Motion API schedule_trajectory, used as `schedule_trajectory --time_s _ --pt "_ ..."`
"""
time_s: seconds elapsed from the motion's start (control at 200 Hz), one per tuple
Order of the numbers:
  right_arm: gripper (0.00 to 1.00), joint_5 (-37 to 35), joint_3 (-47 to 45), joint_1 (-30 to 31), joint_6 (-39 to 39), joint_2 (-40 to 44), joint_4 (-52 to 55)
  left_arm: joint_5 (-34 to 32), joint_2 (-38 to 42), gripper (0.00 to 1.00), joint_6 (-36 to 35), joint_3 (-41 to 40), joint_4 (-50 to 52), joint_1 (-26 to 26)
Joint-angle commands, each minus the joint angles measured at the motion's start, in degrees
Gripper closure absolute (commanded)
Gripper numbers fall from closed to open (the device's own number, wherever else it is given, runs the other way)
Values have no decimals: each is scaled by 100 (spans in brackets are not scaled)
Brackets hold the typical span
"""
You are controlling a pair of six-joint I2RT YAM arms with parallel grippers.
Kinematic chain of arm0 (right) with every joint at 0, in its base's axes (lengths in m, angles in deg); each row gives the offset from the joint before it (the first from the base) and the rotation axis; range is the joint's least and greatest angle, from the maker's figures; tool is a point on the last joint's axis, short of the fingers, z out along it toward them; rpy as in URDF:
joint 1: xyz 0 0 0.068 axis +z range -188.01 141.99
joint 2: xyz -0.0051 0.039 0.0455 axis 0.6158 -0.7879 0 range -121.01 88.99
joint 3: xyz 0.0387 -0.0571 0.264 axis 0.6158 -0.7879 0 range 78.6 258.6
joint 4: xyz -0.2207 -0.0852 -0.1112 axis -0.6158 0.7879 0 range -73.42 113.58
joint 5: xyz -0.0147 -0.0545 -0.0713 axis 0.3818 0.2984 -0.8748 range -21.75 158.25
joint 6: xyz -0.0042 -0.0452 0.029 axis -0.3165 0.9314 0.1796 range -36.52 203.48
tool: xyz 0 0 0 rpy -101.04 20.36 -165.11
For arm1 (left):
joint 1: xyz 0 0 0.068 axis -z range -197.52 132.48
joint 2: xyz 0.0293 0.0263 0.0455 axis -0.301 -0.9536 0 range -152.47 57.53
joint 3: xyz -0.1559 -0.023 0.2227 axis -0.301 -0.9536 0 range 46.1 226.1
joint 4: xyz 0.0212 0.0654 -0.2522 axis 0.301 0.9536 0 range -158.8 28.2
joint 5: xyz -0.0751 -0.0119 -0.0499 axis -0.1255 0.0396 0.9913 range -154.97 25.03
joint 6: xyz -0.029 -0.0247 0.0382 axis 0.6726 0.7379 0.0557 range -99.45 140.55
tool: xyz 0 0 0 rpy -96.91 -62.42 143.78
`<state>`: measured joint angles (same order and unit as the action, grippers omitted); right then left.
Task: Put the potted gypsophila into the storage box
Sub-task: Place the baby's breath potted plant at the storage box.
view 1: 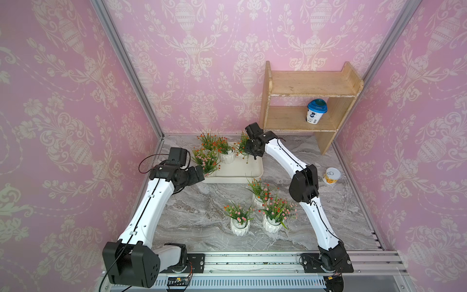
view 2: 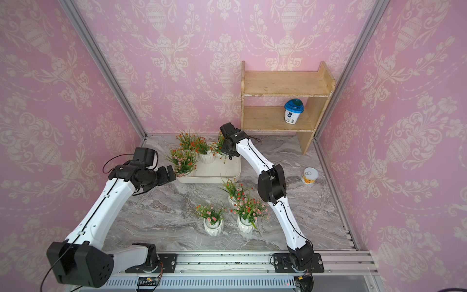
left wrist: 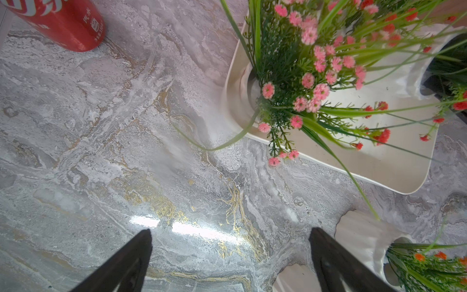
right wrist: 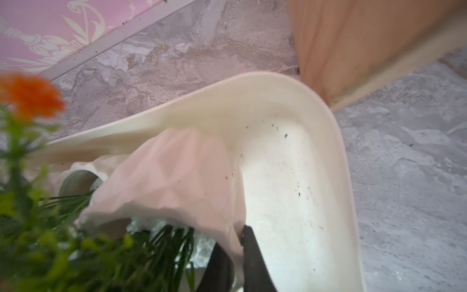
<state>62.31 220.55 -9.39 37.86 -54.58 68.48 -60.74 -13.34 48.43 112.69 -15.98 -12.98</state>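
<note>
The cream storage box (view 1: 240,168) (view 2: 219,169) sits at the back middle of the marble table. My right gripper (view 1: 253,154) (right wrist: 236,244) is shut on the rim of a potted gypsophila (view 1: 242,146) (right wrist: 177,177), whose ribbed white pot leans in the box's back right corner. Three other potted gypsophila (view 1: 206,161) (view 1: 225,151) (view 1: 207,141) stand in the box's left half. Three more (view 1: 260,193) (view 1: 239,222) (view 1: 274,217) stand on the table in front. My left gripper (view 1: 201,174) (left wrist: 231,233) is open and empty above bare table at the box's front left corner.
A wooden two-tier shelf (view 1: 310,86) stands at the back right with a blue-lidded cup (view 1: 316,111) on its lower tier. A yellow tin (view 1: 331,175) rests near the right wall. A red drinks can (left wrist: 63,22) lies left of the box.
</note>
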Motion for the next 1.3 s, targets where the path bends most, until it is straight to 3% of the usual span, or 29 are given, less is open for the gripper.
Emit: schedule_trajectory --time_s 0.0,0.355,0.655,1.296 --pt "100 -125 -96 -32 -295 -101 -437 121 -6 1 -125 -81 17 -58" --pt "100 -204 -385 -1 -342 -57 -643 165 -7 1 -90 -96 -8 -60" --pt "75 -102 -569 3 -342 -91 -886 177 21 1 -72 -115 3 -64" --pt "59 63 -753 23 109 75 -1523 184 104 1 -24 -122 36 -58"
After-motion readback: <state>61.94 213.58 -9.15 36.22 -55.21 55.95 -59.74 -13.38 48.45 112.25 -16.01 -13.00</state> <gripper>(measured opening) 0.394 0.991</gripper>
